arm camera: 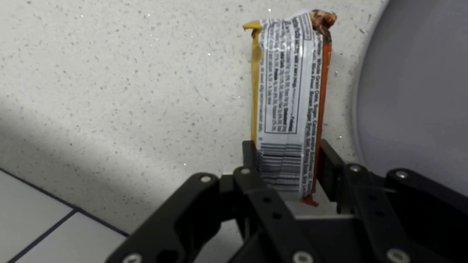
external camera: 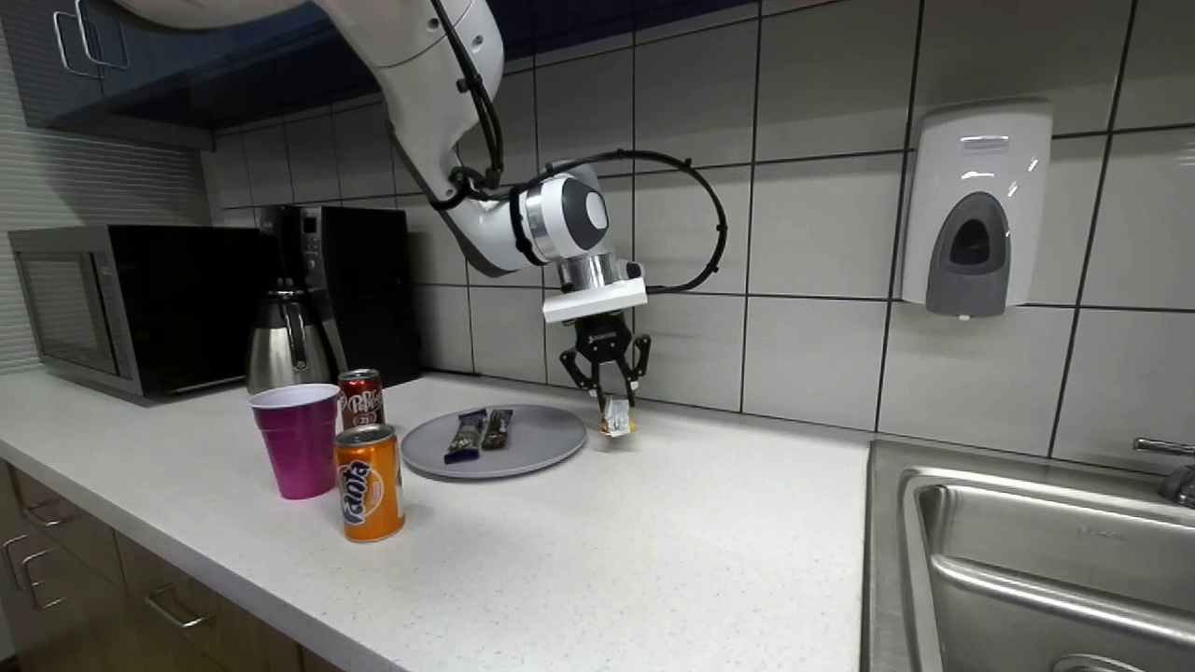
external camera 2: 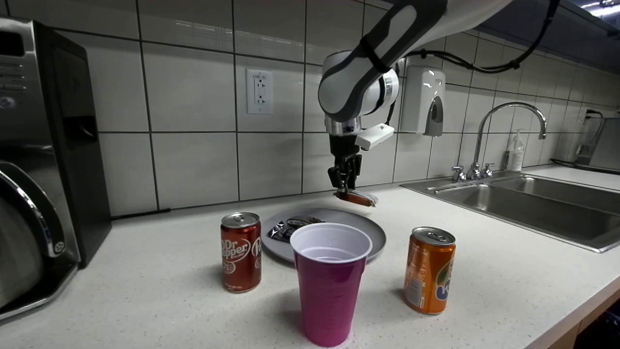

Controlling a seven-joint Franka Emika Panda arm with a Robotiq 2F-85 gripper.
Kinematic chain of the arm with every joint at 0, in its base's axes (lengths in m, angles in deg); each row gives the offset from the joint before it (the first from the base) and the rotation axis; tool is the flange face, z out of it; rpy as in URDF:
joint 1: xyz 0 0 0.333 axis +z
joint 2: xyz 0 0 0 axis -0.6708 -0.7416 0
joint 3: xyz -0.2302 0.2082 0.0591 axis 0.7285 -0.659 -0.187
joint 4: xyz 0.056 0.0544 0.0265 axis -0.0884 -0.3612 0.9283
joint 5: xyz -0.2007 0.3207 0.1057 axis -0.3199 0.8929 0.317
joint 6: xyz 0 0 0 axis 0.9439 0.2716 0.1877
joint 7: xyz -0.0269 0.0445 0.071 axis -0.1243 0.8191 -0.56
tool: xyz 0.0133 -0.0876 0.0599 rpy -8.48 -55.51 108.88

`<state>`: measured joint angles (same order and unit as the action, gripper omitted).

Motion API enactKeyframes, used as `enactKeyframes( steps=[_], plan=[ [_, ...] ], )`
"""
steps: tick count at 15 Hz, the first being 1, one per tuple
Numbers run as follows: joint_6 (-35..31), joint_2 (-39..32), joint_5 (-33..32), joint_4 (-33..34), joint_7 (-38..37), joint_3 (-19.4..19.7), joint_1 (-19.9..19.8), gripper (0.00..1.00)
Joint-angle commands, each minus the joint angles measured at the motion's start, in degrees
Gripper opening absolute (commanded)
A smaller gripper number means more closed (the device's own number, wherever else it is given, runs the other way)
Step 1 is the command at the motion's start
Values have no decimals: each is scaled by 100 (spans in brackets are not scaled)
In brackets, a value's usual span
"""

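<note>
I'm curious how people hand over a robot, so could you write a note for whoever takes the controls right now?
Pincer: shut on a wrapped granola bar, near one end.
Where: the bar hangs just above the counter, beside the gray plate that holds two other wrapped bars; a Fanta can, Dr Pepper can and magenta plastic cup stand nearby.
Done: the bar is gripped and off the counter.
Left: it is not yet set down.

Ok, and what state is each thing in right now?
Snack bar: wrapped, seemingly lifted off the counter
Gripper: closed on that bar
Gray plate: level, bearing two wrapped bars
Pink cup: upright, uncovered
Dr Pepper can: upright
Fanta can: upright
Faucet: no running water visible
Drawers: shut
</note>
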<state>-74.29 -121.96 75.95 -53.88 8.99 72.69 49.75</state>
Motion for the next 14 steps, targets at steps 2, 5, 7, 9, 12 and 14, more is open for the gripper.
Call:
enactKeyframes(
  steps=[2,5,7,9,12,14],
  plan=[
    [207,146,-237,-4,-186,-108,157,18],
    [248,138,-261,36,-190,-142,281,18],
    [269,125,-278,56,-181,-156,347,18],
    [263,107,-269,59,-168,-198,368,18],
    [273,89,-262,61,-179,-223,406,18],
    [292,74,-259,69,-191,-231,434,18]
  ],
)
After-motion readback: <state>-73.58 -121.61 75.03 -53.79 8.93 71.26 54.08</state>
